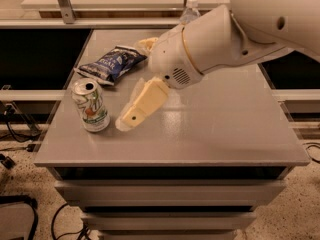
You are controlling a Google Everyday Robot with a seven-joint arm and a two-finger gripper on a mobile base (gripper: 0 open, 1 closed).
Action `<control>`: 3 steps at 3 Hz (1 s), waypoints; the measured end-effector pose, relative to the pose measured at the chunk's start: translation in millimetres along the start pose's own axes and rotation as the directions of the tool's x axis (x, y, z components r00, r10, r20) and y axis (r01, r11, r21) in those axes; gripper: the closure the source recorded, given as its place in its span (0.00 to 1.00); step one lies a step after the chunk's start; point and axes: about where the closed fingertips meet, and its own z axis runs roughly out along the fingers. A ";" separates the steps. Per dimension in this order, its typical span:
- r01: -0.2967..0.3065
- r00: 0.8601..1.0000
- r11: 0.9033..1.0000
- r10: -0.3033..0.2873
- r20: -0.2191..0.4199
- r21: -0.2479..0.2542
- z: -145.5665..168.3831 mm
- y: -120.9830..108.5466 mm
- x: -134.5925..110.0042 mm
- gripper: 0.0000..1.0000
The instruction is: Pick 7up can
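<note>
The 7up can (91,106), white and silver with green markings and an orange spot, stands upright near the front left of the grey table (215,134). My gripper (131,84) hangs just right of the can, a little above the table and not touching it. Its cream fingers are spread apart. The lower finger (142,104) points down-left toward the can. The upper finger (147,43) shows behind the wrist. Nothing is held.
A dark blue snack bag (111,63) lies behind the can at the back left. A clear water bottle (189,11) stands at the back, mostly hidden by my arm (235,34). Drawers sit below the table's front edge.
</note>
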 end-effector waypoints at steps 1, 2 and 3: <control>0.001 1.000 1.000 -0.001 -0.009 -0.018 25.7 3.6 -2.4 0.00; 0.002 1.000 0.999 -0.002 -0.015 -0.036 48.8 6.6 -3.6 0.00; 0.001 1.000 0.999 -0.001 -0.017 -0.052 71.1 9.6 -7.6 0.00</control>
